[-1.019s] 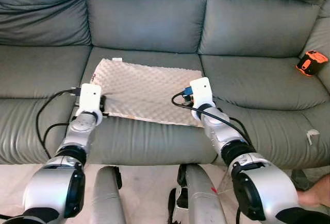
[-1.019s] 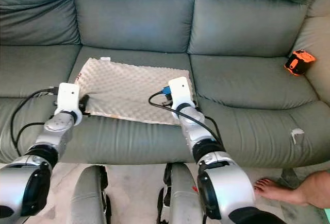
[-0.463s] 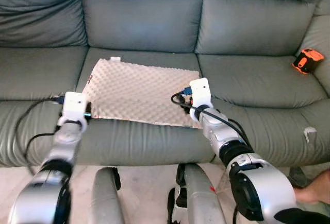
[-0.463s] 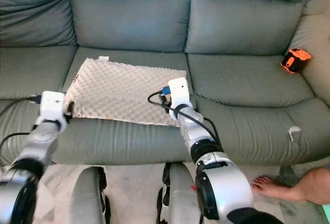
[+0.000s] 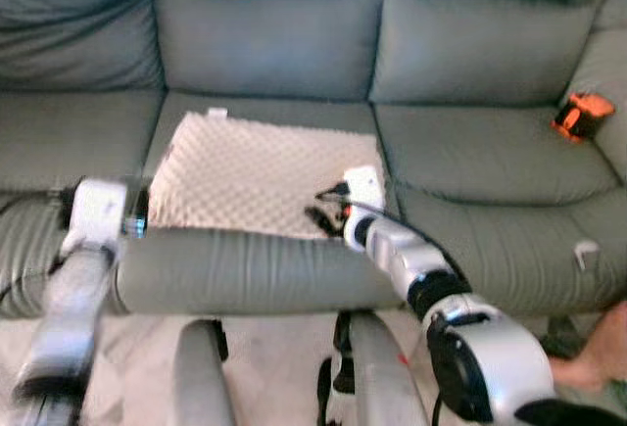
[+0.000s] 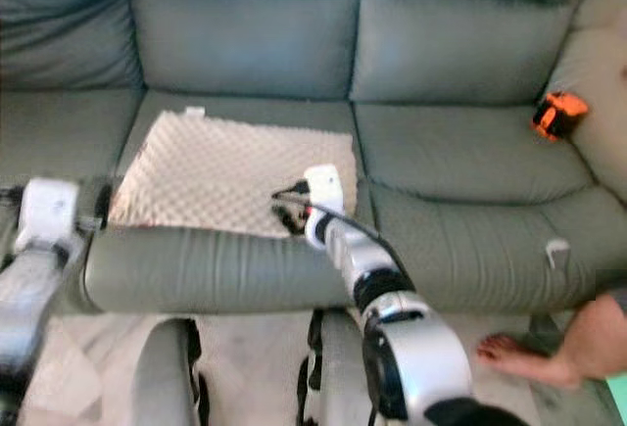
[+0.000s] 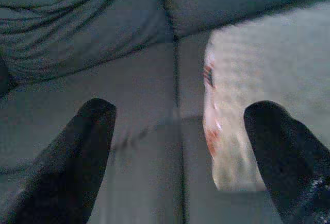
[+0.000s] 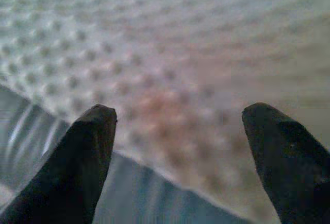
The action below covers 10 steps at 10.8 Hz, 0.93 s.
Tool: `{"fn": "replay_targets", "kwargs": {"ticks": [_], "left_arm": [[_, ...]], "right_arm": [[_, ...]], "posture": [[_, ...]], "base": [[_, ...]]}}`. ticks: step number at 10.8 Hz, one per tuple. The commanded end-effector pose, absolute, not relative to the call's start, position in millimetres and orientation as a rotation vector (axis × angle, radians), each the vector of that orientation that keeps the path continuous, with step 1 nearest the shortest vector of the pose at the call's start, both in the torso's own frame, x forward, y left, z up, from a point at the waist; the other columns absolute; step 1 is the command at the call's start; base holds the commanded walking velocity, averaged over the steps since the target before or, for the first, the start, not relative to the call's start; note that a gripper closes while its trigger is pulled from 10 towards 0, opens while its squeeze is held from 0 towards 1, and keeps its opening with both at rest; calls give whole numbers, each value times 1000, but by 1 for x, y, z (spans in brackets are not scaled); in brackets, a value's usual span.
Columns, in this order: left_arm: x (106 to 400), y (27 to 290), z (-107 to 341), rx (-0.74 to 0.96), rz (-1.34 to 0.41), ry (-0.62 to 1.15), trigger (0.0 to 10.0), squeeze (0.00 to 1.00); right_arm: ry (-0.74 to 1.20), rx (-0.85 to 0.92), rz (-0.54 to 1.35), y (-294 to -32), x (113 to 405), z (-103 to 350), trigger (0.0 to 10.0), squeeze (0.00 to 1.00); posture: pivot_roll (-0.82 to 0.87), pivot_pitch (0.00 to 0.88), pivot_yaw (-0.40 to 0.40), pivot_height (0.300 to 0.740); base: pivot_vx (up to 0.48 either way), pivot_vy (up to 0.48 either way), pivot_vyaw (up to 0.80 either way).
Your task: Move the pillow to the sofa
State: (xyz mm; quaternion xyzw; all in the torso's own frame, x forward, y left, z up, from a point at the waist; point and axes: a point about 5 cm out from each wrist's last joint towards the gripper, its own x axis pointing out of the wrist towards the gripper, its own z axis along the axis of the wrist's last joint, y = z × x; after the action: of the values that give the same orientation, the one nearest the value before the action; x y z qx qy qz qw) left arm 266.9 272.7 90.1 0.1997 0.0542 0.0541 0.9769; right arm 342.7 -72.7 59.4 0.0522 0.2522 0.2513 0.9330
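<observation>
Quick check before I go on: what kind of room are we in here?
Most likely a home living room: a large grey-green sofa spans the view, a dimpled beige pillow lies on its middle seat, and a person's bare foot rests on the pale floor.

Dimpled beige pillow (image 5: 257, 172) lies flat on middle seat cushion of grey leather 3-seat sofa (image 5: 274, 44), its front edge at the cushion's front. Left gripper (image 7: 178, 152) off pillow's left corner, fingers spread. Right gripper (image 8: 175, 147) over pillow's front-right corner, fingers spread. Small orange-and-black device (image 5: 579, 116) on right seat, against the arm.
</observation>
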Motion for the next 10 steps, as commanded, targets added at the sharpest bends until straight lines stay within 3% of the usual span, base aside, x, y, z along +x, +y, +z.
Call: {"fn": "replay_targets", "kwargs": {"ticks": [1, 4, 8, 10], "left_arm": [[258, 273, 93, 406, 91, 123, 10000, 1000], [246, 264, 90, 371, 100, 182, 10000, 1000], [254, 253, 95, 350, 41, 197, 10000, 1000], [254, 254, 95, 353, 55, 206, 10000, 992]], "right_arm": [[550, 99, 551, -67, 336, 53, 10000, 1000], [652, 68, 579, -68, 318, 33, 10000, 1000], [679, 28, 451, -113, 324, 32, 10000, 1000], [694, 35, 405, -123, 325, 31, 10000, 1000]], "posture": [[38, 156, -95, 622], [47, 142, -91, 622], [42, 140, -73, 622], [42, 140, -73, 622]], "base": [[0, 0, 0], [0, 0, 0], [0, 0, 0], [0, 0, 0]]}}
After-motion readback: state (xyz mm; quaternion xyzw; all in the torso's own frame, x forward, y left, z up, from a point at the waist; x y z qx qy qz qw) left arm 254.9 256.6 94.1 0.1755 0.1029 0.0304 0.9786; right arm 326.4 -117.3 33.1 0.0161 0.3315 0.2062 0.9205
